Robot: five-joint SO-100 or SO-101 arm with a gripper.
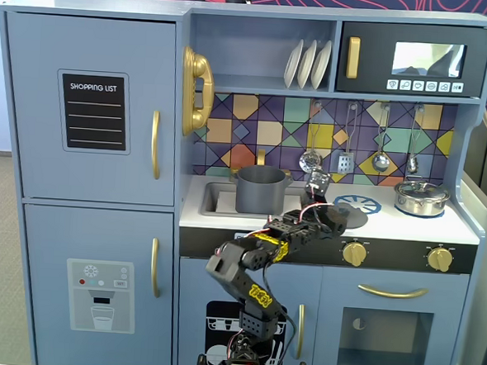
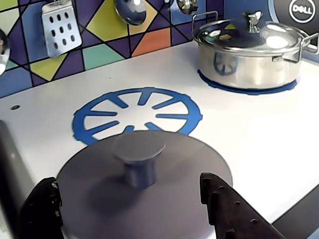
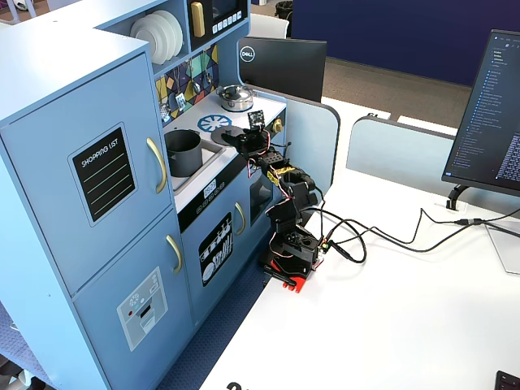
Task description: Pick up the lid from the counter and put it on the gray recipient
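Note:
The dark-gray lid (image 2: 174,172) lies flat on the white counter, overlapping the near edge of the blue burner ring (image 2: 134,112). Its central knob (image 2: 138,154) stands up between my fingers. My gripper (image 2: 132,211) is open, with the black fingers (image 2: 227,209) low on either side of the knob, over the lid. In a fixed view the gripper (image 1: 331,216) reaches over the lid (image 1: 355,216). The gray recipient (image 1: 261,189) stands uncovered in the sink to the left and also shows in another fixed view (image 3: 184,152).
A shiny steel pot (image 2: 249,55) with its own lid sits on the far right burner. Utensils (image 1: 344,160) hang on the tiled back wall. The stove knobs (image 1: 354,253) line the front edge. A monitor (image 3: 280,69) stands beside the kitchen.

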